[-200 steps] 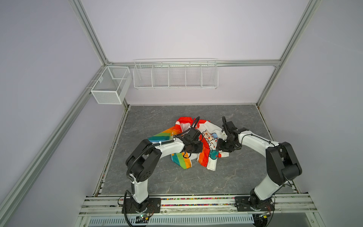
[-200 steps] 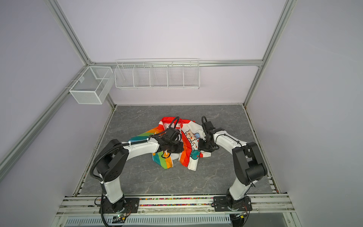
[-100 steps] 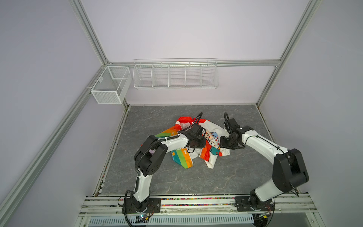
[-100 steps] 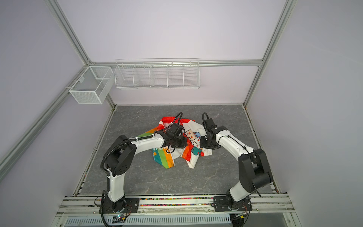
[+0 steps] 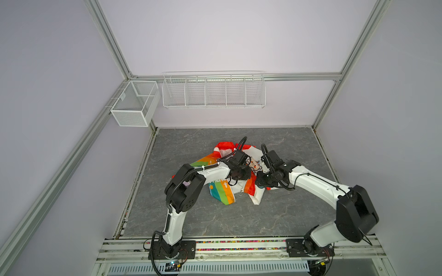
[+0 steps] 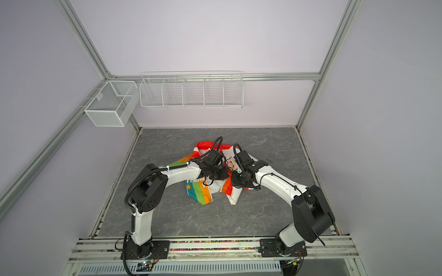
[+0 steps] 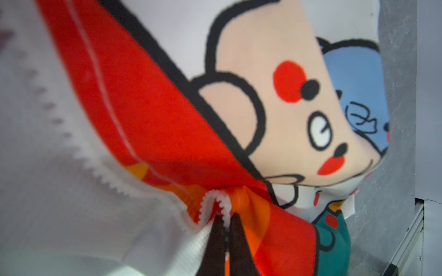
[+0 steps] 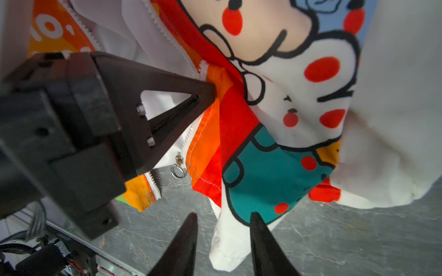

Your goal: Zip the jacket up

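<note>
**Pinching the zipper edge — jacket bunched at mid-table**

The jacket (image 5: pixel 223 191) is seen crumpled near the middle of the grey marbled table (image 5: pixel 191 148) in both top views. Its red hood (image 5: pixel 223 145) is turned toward the back wall, and a rainbow-striped panel is spread toward the front rail. Both arms are bent inward over it.

The left gripper (image 7: pixel 226 223) is closed tight. Its two dark fingers are pressed together on a fold of the white zipper tape (image 7: pixel 215 198), where red and orange fabric is gathered. In the right wrist view, fabric is seen draped down from that pinch.

The right gripper (image 8: pixel 223 215) is held with its jaws partly apart, and nothing is clamped between them. A white lower corner of the jacket is seen in the gap beyond the tips; whether it is touched cannot be told.

The metal zipper slider (image 8: pixel 177 167), with its ring pull, is hung low on the zipper, just beside the orange hem. The two rows of white teeth above it are seen apart.

White lettering is printed on the rainbow panel. "Friend" (image 6: pixel 195 179) can be read in a top view, partly under the left arm. In the right wrist view only an "o" (image 8: pixel 47 26) is made out on orange. A cartoon bear (image 7: pixel 287 107) with red cheeks is printed on the white front — a blue animal is drawn behind it.
</note>
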{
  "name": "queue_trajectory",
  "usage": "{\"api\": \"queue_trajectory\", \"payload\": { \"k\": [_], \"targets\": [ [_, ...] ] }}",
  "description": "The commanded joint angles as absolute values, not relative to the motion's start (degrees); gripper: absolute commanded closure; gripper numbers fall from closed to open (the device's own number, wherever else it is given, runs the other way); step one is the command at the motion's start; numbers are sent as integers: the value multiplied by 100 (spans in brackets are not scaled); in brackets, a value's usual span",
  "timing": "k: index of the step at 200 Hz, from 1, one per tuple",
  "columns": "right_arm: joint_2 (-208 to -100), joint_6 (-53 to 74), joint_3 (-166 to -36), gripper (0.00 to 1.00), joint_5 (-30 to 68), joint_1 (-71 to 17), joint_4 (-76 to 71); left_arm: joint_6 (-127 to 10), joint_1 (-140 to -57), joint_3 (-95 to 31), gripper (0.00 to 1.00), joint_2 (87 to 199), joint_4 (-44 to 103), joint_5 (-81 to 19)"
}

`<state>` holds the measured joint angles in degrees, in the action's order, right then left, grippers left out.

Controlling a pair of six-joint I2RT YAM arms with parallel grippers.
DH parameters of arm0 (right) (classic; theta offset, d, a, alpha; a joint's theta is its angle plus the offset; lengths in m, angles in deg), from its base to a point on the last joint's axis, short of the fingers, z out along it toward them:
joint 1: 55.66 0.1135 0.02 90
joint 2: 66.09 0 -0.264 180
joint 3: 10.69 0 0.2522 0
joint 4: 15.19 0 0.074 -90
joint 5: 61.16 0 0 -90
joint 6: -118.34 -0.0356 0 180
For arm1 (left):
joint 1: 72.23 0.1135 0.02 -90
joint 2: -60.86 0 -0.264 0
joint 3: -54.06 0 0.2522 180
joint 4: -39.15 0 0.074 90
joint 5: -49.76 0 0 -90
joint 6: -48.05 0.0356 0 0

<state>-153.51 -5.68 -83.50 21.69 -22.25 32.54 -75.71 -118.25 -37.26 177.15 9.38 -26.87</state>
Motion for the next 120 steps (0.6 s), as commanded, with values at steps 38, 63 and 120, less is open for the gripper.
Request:
{"api": "queue_trajectory", "payload": {
  "k": [38,63,120],
  "targets": [
    [-16015,-955,-7908,70,2064,-2183,2577,-7517,-11767,-3813,100,17746,902,-2683],
    [-16148,-1022,-7749,71,2309,-2190,2587,-7495,-11758,-3829,100,17722,870,-2697],
    [-16229,-1089,-7630,72,2505,-2187,2616,-7451,-11670,-3803,100,17521,728,-2772]
  ]
}}
